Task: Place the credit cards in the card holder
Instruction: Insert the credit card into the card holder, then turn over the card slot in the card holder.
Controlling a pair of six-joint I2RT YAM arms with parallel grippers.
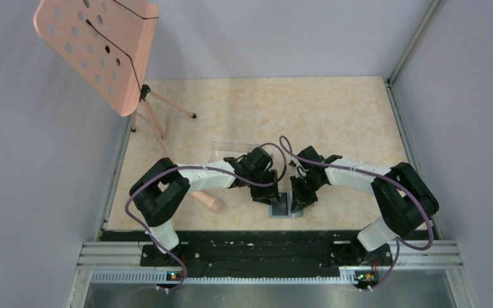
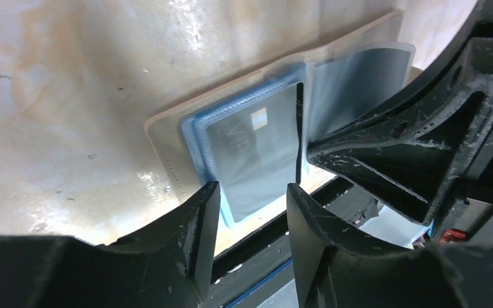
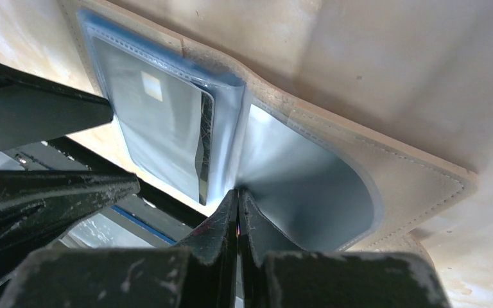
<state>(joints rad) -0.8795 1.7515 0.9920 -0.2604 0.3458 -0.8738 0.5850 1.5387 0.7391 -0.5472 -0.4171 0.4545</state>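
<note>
Overhead, two black-and-white robot arms meet above the card holder (image 1: 281, 209), which lies open on the beige table (image 1: 334, 115) close to its near edge. Up close, the card holder is tan outside, with blue-grey clear sleeves inside. One dark credit card (image 2: 257, 154), marked VIP, sits inside the sleeve on the left arm's side. The left gripper (image 2: 250, 189) has its fingers apart, one on either side of that sleeve's near edge, with a clear gap between them. The right gripper (image 3: 237, 196) has its fingers pressed together, with the tips at the fold where a loose sleeve leaf curls upward. Whether that leaf is caught between them cannot be told. Farther back on the table stand a clear plastic box (image 1: 221, 149) and a pink music stand (image 1: 96, 45).
</note>
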